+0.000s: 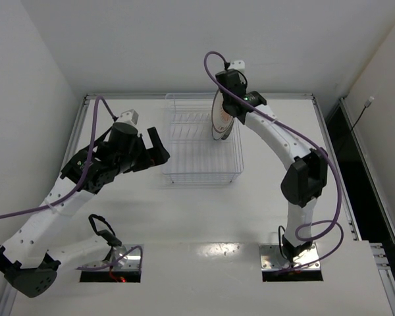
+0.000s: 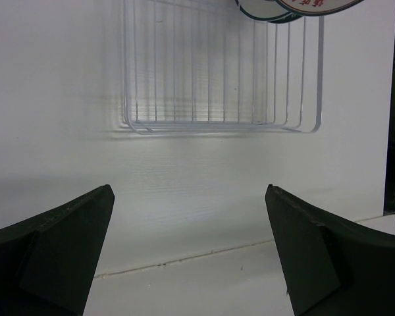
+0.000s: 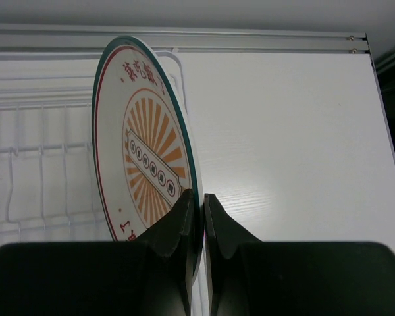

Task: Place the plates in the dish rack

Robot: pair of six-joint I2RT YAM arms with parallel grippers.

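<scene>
Right wrist: fingers (image 3: 179,232) pinch sunburst plate (image 3: 139,131).

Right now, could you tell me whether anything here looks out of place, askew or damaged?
Nothing stands out. The right gripper pinches the sunburst plate upright by its rim at the dish rack's right side. The rack looks square and intact, and the left gripper hangs open and empty beside it.

Colours, patterns
Plate (image 3: 141,138): white, orange sunburst, red lettering, teal rim; dish rack (image 2: 217,122): pale see-through ribs; table (image 1: 184,217): white
</scene>
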